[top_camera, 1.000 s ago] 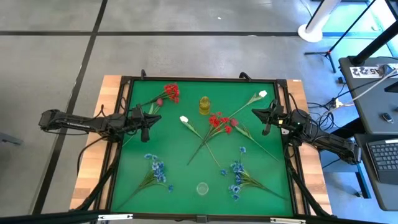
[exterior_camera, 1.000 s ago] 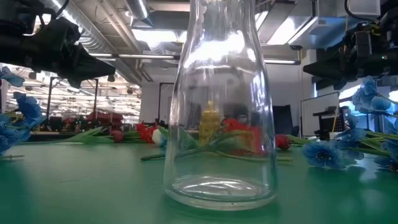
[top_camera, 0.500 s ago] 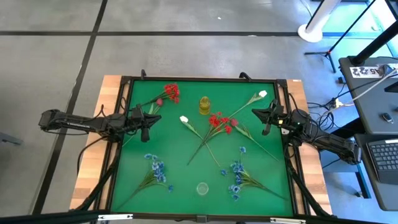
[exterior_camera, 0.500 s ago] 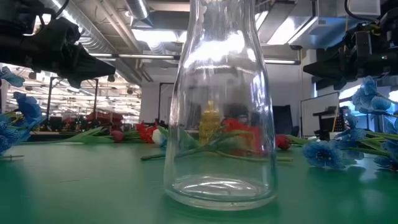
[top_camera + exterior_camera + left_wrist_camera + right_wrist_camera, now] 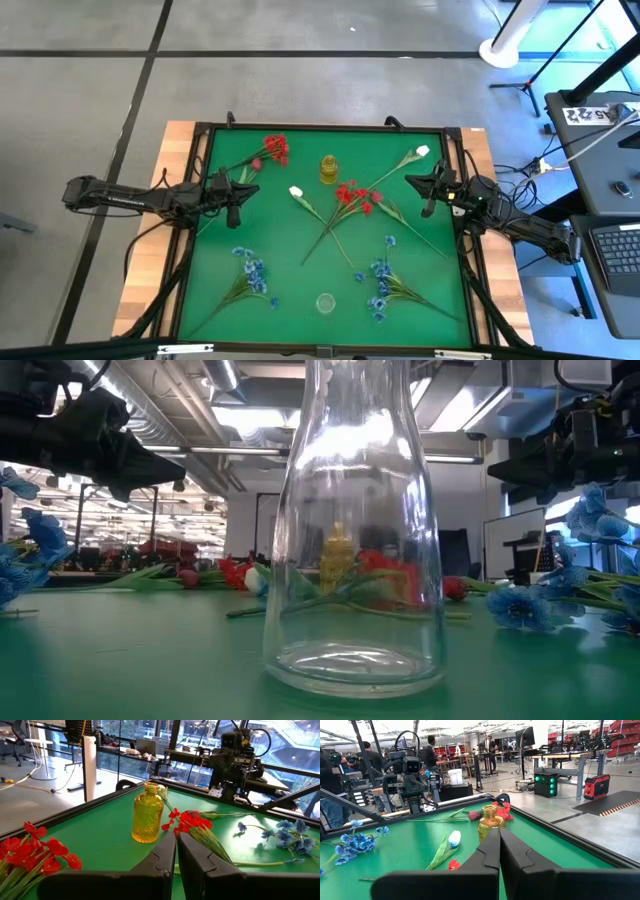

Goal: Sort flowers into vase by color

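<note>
The flowers lie scattered flat on the green mat. Red clusters lie toward the far side and centre. White buds and a maroon bud lie there too, and blue sprays lie nearer. A yellow glass vase stands upright at far centre. A clear glass vase stands at near centre and fills the low view. My left gripper hovers shut at the mat's left side. My right gripper hovers shut at its right side. Neither touches anything.
A dark raised frame runs around the green mat, with the wooden table edge outside it. Flowers lie between the two vases. In the right wrist view, people stand in the room beyond the table.
</note>
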Controlling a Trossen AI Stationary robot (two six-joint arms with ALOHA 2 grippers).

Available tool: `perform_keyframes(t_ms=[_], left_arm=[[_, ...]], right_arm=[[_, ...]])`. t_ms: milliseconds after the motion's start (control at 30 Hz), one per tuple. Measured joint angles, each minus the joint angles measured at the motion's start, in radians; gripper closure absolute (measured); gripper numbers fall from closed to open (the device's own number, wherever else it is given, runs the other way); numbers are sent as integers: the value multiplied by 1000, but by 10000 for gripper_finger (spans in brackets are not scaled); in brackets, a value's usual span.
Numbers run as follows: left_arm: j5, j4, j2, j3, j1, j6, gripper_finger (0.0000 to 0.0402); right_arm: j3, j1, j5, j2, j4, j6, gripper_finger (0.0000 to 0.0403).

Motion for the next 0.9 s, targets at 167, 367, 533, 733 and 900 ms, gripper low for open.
perform_keyframes(t_ms=[167,367,533,733,900], left_arm=[[0,0,0,0,0,0,384],[0,0,0,0,0,0,384],[0,0,0,0,0,0,384],[0,0,0,0,0,0,384],[0,0,0,0,0,0,384]], right_arm=[[0,0,0,0,0,0,402],[0,0,0,0,0,0,402],[0,0,0,0,0,0,402],[0,0,-11,0,53,8,402],[10,0,-37,1,157,75,402]])
